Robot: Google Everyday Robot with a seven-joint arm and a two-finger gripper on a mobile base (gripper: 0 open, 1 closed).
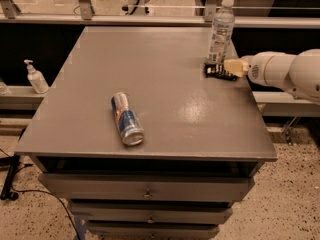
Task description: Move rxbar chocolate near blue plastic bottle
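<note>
The rxbar chocolate (218,72), a small flat black bar, lies on the grey table top (150,74) at its right edge. It is right in front of the base of the blue plastic bottle (220,30), which stands upright with a white cap. My gripper (233,67) reaches in from the right on a white arm (290,74). Its cream tip is at the right end of the bar, low over the table.
A blue-and-silver drink can (127,118) lies on its side near the table's front left. A small white pump dispenser (35,77) stands on a ledge to the left. Drawers (145,191) sit under the table top. A rail (150,20) runs behind it.
</note>
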